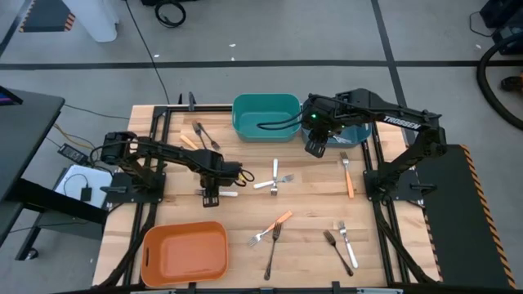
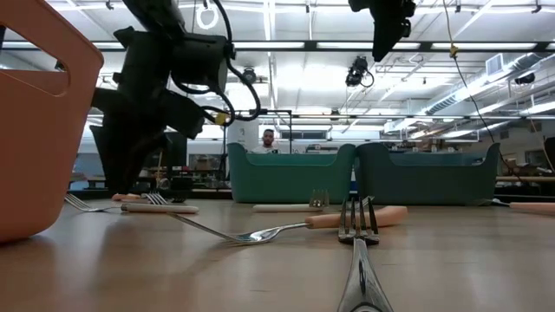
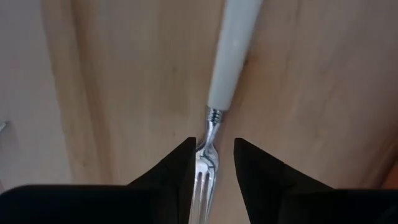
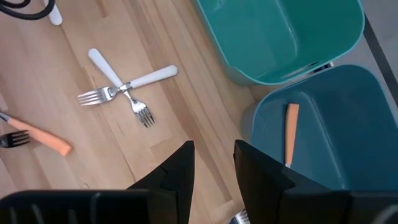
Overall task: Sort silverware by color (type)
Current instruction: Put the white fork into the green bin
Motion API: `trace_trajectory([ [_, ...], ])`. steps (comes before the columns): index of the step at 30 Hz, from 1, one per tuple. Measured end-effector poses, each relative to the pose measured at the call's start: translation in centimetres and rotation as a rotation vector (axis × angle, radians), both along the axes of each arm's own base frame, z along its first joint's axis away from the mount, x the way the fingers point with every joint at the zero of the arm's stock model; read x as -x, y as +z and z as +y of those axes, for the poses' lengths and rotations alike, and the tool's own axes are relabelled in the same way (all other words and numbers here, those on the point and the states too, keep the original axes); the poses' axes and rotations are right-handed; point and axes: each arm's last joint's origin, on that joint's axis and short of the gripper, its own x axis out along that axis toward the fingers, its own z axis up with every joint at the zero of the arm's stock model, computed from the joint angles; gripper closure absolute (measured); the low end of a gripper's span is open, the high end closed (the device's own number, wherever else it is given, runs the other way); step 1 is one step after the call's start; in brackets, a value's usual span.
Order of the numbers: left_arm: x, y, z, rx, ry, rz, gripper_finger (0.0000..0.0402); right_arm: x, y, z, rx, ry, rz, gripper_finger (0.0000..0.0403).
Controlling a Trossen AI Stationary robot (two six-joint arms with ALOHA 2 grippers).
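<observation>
A: Item one, left end effector (image 1: 210, 194)?
B: Low over the counter (image 1: 310, 220), jaws spread, straddling the tines of a white-handled fork (image 3: 227, 62) that lies flat; the handle runs away from the fingers (image 3: 180, 171). Nothing pinched.

A: Item two, right end effector (image 4: 211, 168)?
B: Raised above the counter's far side, jaws spread and empty, near the green bin (image 4: 280, 37) and over the edge of the blue bin (image 4: 329, 124), which holds one orange-handled piece (image 4: 291, 134).

A: Nearby stock?
B: Two crossed white-handled forks (image 4: 124, 84), mid-counter.

Orange bin (image 1: 184, 253) at table's (image 1: 306, 253) near edge; two teal bins (image 1: 265, 117) side by side at far edge.
</observation>
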Motion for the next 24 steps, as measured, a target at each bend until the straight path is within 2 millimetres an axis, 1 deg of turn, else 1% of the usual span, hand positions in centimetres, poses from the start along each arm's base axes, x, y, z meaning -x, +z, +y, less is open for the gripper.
trace_trajectory([
  [2,0.0,-0.5,-0.1,0.016,0.002,-0.003,0.0283,0.0,0.0,0.0,0.000,0.000,0.000,0.0282],
  [10,1.2,-2.1,-0.1,0.007,0.006,0.051,0.0283,0.0,0.0,0.0,-0.002,-0.002,-0.001,0.0282],
  [18,1.2,-2.5,0.0,-0.004,0.061,0.016,0.0283,0.0,0.0,0.0,-0.006,-0.009,-0.007,0.0282],
  [24,1.4,-3.1,0.1,-0.005,0.061,-0.009,0.0289,-0.1,0.0,0.0,-0.012,-0.027,-0.014,0.0282],
])
